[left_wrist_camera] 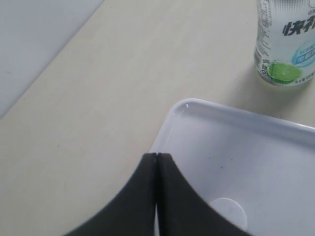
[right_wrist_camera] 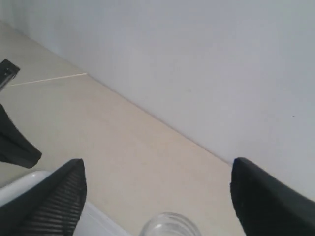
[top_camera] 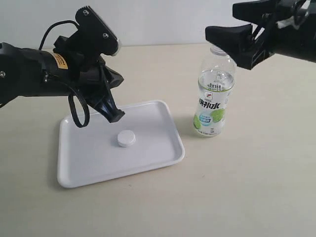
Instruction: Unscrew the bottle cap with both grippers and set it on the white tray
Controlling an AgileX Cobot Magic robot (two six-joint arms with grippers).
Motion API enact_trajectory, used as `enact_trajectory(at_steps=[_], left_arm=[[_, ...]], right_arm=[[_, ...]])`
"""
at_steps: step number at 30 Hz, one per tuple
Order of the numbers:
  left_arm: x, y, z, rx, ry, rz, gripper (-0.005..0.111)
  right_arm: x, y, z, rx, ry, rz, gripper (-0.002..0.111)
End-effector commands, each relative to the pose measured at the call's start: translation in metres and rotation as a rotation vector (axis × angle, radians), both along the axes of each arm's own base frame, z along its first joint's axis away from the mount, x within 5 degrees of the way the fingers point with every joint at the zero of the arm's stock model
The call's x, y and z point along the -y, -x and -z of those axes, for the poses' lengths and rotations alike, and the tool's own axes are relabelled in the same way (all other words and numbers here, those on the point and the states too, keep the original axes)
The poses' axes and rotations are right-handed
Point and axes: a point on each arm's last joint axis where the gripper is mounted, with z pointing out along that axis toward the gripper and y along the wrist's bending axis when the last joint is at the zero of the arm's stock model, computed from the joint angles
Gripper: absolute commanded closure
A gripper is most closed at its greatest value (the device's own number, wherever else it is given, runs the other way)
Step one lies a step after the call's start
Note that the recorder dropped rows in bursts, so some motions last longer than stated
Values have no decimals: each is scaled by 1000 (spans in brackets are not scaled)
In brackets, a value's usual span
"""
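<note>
Left arm: black, comes in from the left edge and slopes down toward the right, with a black cable looping beneath it.
Left tool: the slim black left tool, which has a grey plate on top, points downward. Its two fingers are pressed together with nothing between them.
Right arm: black, enters from the upper right corner and reaches leftward.
Right tool: the bulky all-black right tool has its fingers spread wide and grips nothing.
Table: a smooth pale beige table carries everything.
Room: a plain pale wall rises behind the table's far edge.
White tray: the flat rectangular glossy white tray, with rounded corners and a low rim, lies on the table left of centre, under the left tool.
Bottle cap: the small round white plastic bottle cap lies on the tray floor near its middle, just below the left tool's tip and apart from it.
Bottle: the small clear plastic bottle with a green, white and blue label stands upright just right of the tray. Its open neck shows between the right tool's fingers and touches neither.
</note>
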Motion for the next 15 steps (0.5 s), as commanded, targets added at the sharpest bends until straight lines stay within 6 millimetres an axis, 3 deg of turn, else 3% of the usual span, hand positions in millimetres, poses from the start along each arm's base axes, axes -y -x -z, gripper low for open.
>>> enact_trajectory(at_steps=[1, 7, 10, 14, 15], left_arm=[[-1, -1, -6, 41, 30, -13, 107], [-1, -2, -9, 57, 51, -23, 107], [-5, 2, -11, 72, 81, -44, 107], [-23, 16, -15, 174, 216, -146, 107], [-31, 23, -14, 199, 267, -189, 107]], right_arm=[[11, 11, -24, -57, -22, 174, 32], [19, 28, -48, -76, -76, 306, 41], [20, 37, -56, -75, -70, 318, 63], [21, 50, -50, -72, -17, 342, 106], [21, 54, -46, -68, -9, 343, 108]])
